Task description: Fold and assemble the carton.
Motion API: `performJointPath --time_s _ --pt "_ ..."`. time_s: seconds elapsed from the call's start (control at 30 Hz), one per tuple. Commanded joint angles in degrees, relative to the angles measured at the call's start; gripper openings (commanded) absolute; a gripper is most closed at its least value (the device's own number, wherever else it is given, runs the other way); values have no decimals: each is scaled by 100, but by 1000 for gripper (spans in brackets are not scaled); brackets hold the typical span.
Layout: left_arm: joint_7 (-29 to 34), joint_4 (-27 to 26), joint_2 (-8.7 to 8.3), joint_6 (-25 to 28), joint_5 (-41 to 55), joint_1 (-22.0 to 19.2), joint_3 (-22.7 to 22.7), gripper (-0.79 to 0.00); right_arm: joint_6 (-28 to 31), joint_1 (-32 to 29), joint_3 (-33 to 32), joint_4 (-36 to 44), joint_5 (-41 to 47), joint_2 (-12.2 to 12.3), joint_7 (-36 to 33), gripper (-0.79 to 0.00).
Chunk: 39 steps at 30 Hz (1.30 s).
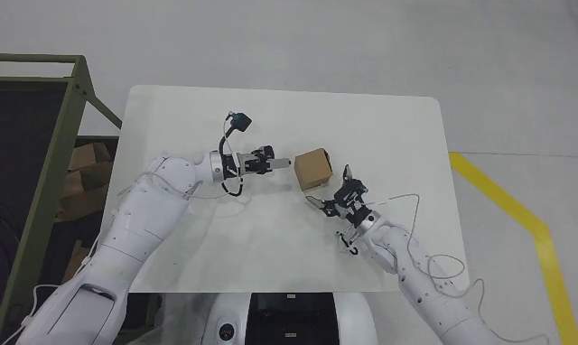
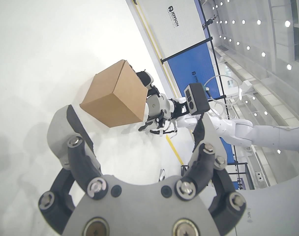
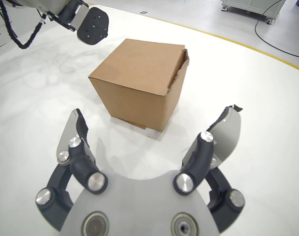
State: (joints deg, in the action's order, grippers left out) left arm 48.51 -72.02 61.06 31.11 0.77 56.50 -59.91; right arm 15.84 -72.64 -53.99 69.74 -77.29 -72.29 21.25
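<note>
The carton (image 1: 312,166) is stood near the tabletop's middle. The left gripper (image 1: 284,162) and right gripper (image 1: 329,188) are spread wide beside it, nothing grasped.

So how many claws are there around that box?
2. The left gripper is on one side of the carton, the right gripper roughly opposite it. Both are open.

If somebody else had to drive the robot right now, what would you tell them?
Left gripper: open, empty, close beside the carton.
Right gripper: open, empty, facing another side, not touching it.
The carton stands on the white table between them.
Done: it is folded into a box shape, top shut.
Left: one top edge looks ragged and slightly raised, and a flap peeks out underneath; probably press those in.
</note>
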Motion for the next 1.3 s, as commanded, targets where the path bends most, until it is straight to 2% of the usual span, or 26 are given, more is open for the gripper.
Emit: performJointPath --time_s 0.0,0.17,0.57,0.9,1.27 --pt "-5 8 4 3 -3 -6 8 0 -388 16 108 -7 -63 -56 5 0" --pt "4 30 11 8 -5 -17 24 0 -1004 97 304 -22 -240 -167 -132 0" --pt "-82 33 -9 46 -32 66 -70 0 -1637 315 522 -201 -191 -388 -187 0" --pt "-112 -6 -3 18 -59 72 -64 0 -1119 409 529 -383 140 -481 108 0" --pt "-110 12 5 4 -66 61 -56 0 -1008 567 493 -629 315 -577 61 0"
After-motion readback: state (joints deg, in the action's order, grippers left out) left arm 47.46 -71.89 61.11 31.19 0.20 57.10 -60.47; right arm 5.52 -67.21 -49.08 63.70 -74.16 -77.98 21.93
